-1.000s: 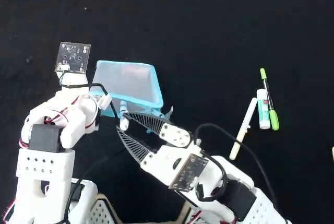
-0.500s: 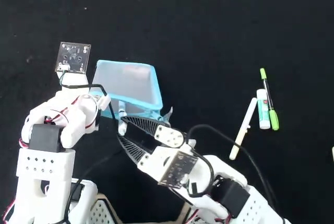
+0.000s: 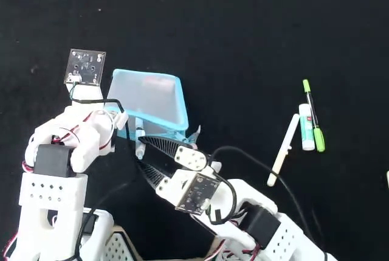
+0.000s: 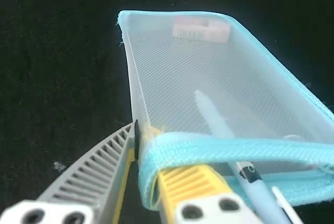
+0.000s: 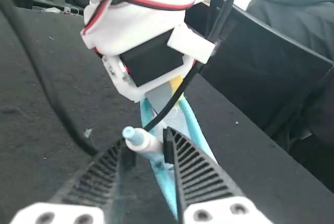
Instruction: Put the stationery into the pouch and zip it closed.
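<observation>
Blue pouch [image 4: 209, 78]: mouth pinched open by left claw [image 4: 142, 143].
Pen [image 5: 136, 139]: gripped in right claw [image 5: 146, 148]; best slid deeper inside, then released.

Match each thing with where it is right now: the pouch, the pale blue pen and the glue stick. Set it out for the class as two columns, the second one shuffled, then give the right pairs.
Things
1. pouch
2. pale blue pen
3. glue stick

Places
A. lying on the table between the white pen and the green pen
B. clamped at its open edge by the left gripper
C. held in the right gripper, front end inside the pouch

Pairs: 1-B, 2-C, 3-A
</observation>
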Tool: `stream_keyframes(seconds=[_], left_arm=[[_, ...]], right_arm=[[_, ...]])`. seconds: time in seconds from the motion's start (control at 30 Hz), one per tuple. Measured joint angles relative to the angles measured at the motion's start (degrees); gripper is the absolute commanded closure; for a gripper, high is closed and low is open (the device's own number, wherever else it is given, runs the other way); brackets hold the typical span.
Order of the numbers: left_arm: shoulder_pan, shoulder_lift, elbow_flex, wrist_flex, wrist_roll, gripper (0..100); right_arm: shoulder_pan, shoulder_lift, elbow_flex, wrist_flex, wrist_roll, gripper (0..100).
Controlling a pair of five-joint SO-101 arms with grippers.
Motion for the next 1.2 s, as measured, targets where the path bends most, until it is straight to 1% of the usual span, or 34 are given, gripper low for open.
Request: stream_keyframes(seconds=[0.1, 0.23, 0.33, 0.63, 0.83, 1.0, 1.2], left_arm=[[0.00, 0.00, 0.00, 0.00, 0.00, 97], [0.00, 0.00, 0.00, 0.00, 0.00, 97], [0.00, 0.00, 0.00, 0.00, 0.00, 97], [0.00, 0.00, 0.00, 0.00, 0.00, 97], [0.00, 0.00, 0.00, 0.00, 0.00, 97], [0.00, 0.00, 0.00, 0.00, 0.00, 97], [0.00, 0.00, 0.00, 0.00, 0.00, 97]], right_arm=[[0.26, 0.00, 0.00, 0.00, 0.00, 98.6], [3.69, 0.00, 0.26, -0.62, 0.00, 98.6], [4.92, 0.00, 0.62, -0.97, 0.00, 98.6], [5.10, 0.00, 0.97, -0.97, 0.00, 98.6], [5.45, 0.88, 1.05, -3.60, 0.00, 98.6], [5.45, 7.91, 0.79, -6.86, 0.00, 98.6], [5.45, 16.79, -4.31, -7.74, 0.00, 98.6]])
